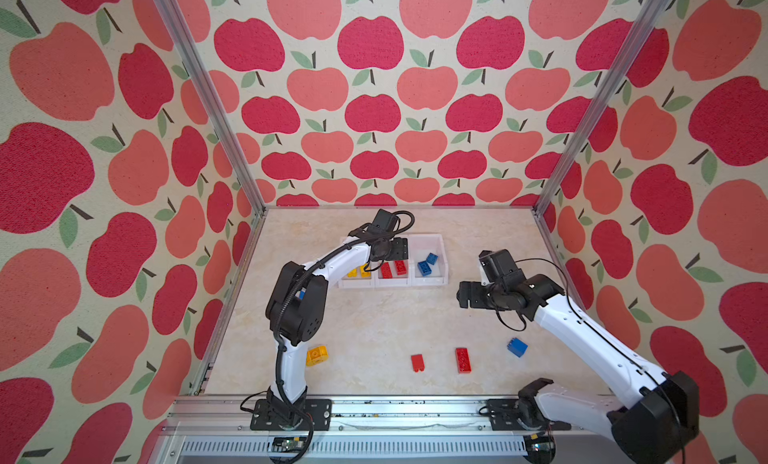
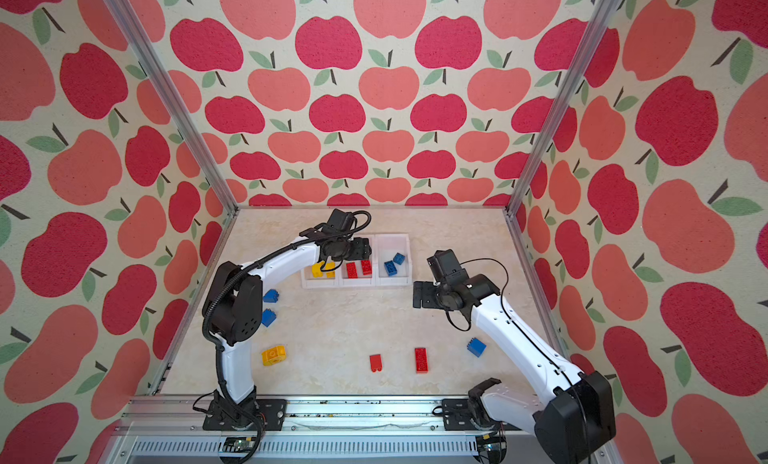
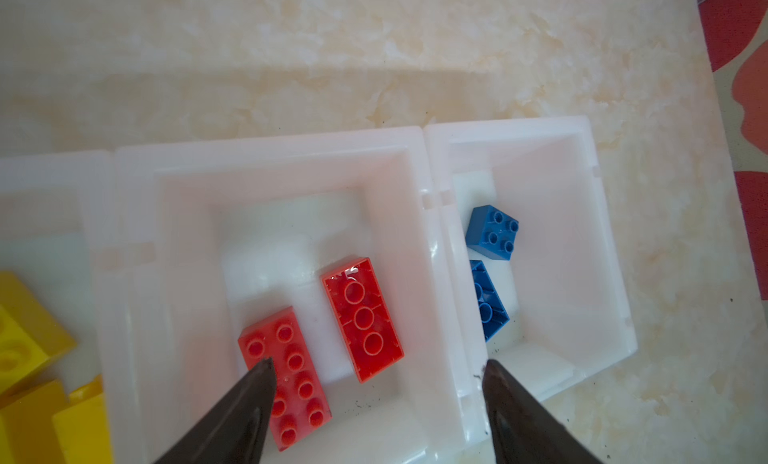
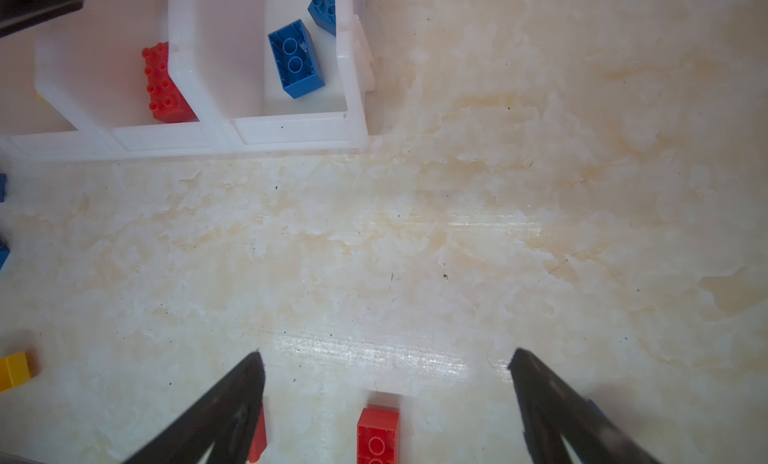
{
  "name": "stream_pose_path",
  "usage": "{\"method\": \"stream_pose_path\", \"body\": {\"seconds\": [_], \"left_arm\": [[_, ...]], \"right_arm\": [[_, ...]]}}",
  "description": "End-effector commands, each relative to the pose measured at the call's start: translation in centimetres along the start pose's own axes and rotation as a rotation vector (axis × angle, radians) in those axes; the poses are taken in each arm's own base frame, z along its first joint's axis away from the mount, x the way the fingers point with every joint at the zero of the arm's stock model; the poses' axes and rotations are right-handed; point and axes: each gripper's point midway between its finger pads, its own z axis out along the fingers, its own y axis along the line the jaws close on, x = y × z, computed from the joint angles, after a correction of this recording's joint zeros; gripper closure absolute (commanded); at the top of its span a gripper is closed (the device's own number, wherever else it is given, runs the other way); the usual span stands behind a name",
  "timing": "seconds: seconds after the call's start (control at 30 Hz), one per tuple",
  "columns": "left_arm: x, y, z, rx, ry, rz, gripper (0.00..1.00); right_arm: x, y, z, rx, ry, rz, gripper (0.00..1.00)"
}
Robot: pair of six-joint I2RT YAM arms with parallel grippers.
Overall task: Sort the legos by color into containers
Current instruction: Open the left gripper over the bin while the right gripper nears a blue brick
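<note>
Three joined white containers (image 1: 430, 281) stand at the back. The left bin holds yellow legos (image 3: 25, 337), the middle bin two red bricks (image 3: 363, 318) and the right bin two blue bricks (image 3: 492, 231). My left gripper (image 3: 378, 366) hangs open over the middle bin (image 3: 270, 150) with nothing between its fingers. My right gripper (image 4: 384, 358) is open above bare table, right of the bins (image 4: 291, 134). A red brick (image 4: 377, 435) lies below it. Loose on the table are a rounded yellow piece (image 1: 317, 355), two red bricks (image 1: 417, 363) and a blue brick (image 1: 517, 347).
Two more blue bricks (image 2: 270, 296) lie by the left arm's elbow, half hidden in a top view. Metal frame posts (image 1: 253, 200) and apple-print walls close in the table on three sides. A metal rail (image 1: 374, 403) runs along the front edge.
</note>
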Motion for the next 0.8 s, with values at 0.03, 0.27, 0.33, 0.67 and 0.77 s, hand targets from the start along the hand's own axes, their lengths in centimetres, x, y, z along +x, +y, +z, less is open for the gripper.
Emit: {"method": "stream_pose_path", "body": {"seconds": [0.03, 0.27, 0.33, 0.67, 0.77], "left_arm": [[-0.7, -0.7, -2.8, 0.037, -0.066, 0.001, 0.17], [0.3, -0.5, -6.0, 0.058, -0.105, -0.001, 0.13], [0.7, -0.3, -6.8, 0.060, -0.111, -0.003, 0.12], [3.6, 1.1, -9.8, 0.056, -0.119, -0.020, 0.05], [4.3, 1.7, -10.2, 0.054, -0.117, -0.029, 0.04]], "right_arm": [[1.9, -2.0, -0.3, 0.057, 0.045, 0.071, 0.05], [4.4, -4.9, -0.2, 0.150, 0.130, 0.173, 0.02], [5.4, -5.8, -0.1, 0.181, 0.160, 0.211, 0.02], [9.9, -10.2, 0.5, 0.313, 0.225, 0.445, 0.01], [10.5, -11.3, 0.4, 0.343, 0.220, 0.489, 0.01]]}}
